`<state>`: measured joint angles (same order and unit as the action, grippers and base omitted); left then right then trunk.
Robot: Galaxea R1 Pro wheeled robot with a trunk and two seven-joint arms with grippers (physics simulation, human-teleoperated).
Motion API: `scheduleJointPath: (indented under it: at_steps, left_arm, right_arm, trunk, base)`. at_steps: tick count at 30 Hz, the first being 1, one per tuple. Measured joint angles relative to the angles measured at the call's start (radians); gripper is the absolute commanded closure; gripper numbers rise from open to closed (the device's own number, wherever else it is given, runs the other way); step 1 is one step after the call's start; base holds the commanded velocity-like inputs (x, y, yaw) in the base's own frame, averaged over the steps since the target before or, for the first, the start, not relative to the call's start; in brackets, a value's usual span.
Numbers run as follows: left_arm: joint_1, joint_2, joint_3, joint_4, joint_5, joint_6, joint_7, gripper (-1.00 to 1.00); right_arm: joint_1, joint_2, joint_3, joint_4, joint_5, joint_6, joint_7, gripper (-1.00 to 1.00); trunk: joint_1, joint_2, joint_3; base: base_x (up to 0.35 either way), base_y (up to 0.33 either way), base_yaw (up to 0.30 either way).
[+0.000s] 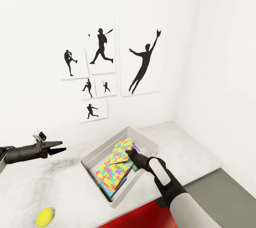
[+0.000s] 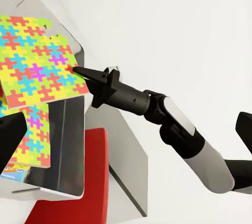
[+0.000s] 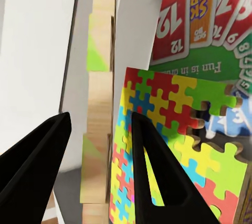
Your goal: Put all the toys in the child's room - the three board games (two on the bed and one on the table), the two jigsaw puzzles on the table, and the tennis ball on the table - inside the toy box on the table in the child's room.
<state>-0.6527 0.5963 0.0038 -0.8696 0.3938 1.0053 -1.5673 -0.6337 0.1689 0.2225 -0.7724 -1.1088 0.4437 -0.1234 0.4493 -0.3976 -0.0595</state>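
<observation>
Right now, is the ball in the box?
Out. The ball lies on the table, apart from the box.

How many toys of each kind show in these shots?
Jigsaw puzzles: 2, one atop the other, both in the toy box
Game boxes: at least 2, under the puzzles
Tennis ball: 1, on the table
Total: at least 5

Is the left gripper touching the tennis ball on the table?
Apart. The head view shows the left gripper raised above the table, with bare tabletop between it and the tennis ball.
</observation>
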Motion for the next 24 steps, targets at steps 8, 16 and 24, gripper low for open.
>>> scheduleJointPath:
  at_steps: [8, 16, 24]
  left_arm:
    - [0.0, 0.0, 0.0, 0.0, 0.0, 0.0, 0.0, -1.0]
    - [0.0, 0.0, 0.0, 0.0, 0.0, 0.0, 0.0, -1.0]
    - [0.0, 0.0, 0.0, 0.0, 0.0, 0.0, 0.0, -1.0]
  right_arm:
    - [0.001, -0.001, 0.0, 0.001, 0.001, 0.001, 0.0, -1.0]
    - [0.001, -0.001, 0.001, 0.001, 0.001, 0.002, 0.001, -1.0]
    - [0.002, -0.004, 0.003, -0.004, 0.0, 0.004, 0.008, -1.0]
  trunk:
    - [0.0, 0.0, 0.0]
    - [0.0, 0.0, 0.0]
    - [0.0, 0.0, 0.0]
  base:
    - [0.0, 0.0, 0.0]
    - [0.0, 0.0, 0.0]
    - [0.0, 0.0, 0.0]
